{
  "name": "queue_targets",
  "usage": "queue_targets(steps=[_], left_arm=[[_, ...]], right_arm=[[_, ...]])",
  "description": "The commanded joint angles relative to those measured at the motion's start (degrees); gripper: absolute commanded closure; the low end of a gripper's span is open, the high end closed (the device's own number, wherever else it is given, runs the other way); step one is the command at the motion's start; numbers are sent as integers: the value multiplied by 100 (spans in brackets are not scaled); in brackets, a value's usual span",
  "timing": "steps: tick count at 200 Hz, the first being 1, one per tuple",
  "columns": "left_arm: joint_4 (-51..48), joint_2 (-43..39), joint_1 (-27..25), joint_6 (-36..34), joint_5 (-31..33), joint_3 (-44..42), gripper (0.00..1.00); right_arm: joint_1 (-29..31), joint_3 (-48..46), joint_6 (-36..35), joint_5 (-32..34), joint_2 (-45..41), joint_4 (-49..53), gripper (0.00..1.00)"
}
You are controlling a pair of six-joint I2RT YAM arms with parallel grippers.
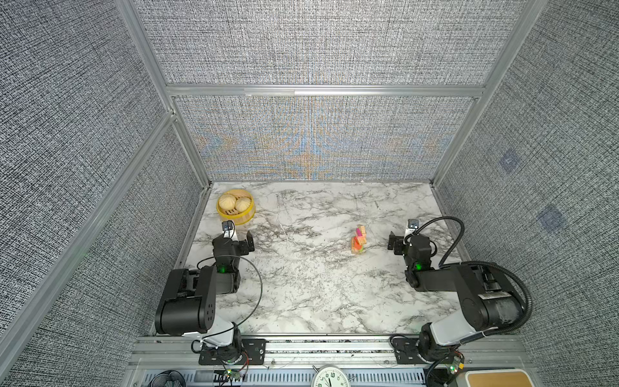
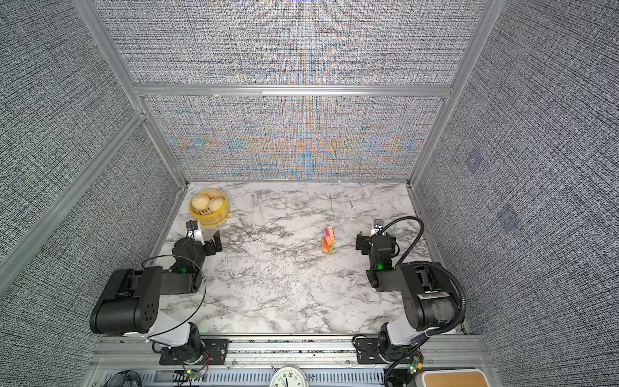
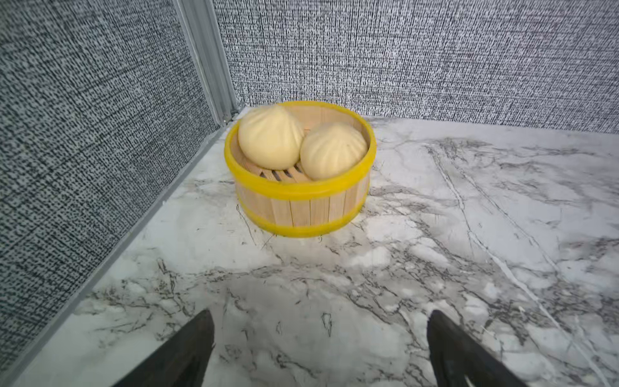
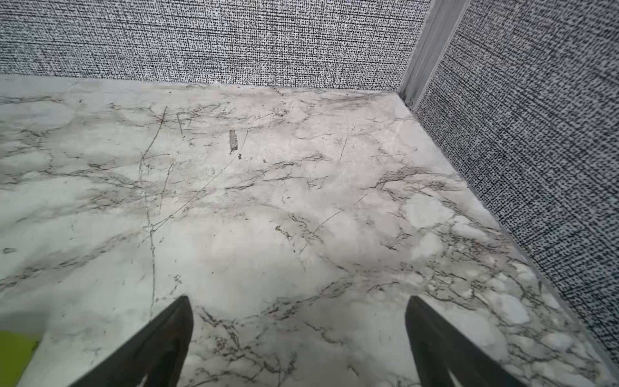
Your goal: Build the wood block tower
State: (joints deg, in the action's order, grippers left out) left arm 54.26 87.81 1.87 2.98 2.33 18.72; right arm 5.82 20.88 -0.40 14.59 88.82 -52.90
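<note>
So, biggest thing first: the marble table (image 1: 318, 301) fills the booth floor, and the tower (image 1: 358, 239) standing on it is my reference for everything else. The 2 black arms come next. In both top views the left arm (image 1: 191, 301) sits well off to the tower's left, while the right arm (image 2: 425, 295) is on its right and a lot nearer. The yellow-banded steamer (image 3: 301, 207) is far from the tower, back-left of it in the corner.

The left gripper (image 3: 320, 316) is spread wide over bare marble with nothing in it, facing the steamer. The right gripper (image 4: 298, 298) is spread wide and empty too, near the tower's right side but not touching it.

2 pale buns (image 3: 268, 137) sit touching each other inside the steamer. The tower itself is a short stack of small blocks (image 2: 330, 231), lime-green and orange low down, tan and pink-magenta up top. A lime-green patch (image 4: 15, 351) pokes into the right wrist view's corner, can't tell what it is.
</note>
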Motion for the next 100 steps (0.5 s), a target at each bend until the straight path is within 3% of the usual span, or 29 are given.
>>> queue_targets(steps=[1,100], left_arm=[[173,-32,-1,-96,-90,28,1],[313,26,5,-96,-92,5,1]], right_arm=[[40,-24,-74,89,4,-132,1],[37,-18,-73,92,11,-121,1]])
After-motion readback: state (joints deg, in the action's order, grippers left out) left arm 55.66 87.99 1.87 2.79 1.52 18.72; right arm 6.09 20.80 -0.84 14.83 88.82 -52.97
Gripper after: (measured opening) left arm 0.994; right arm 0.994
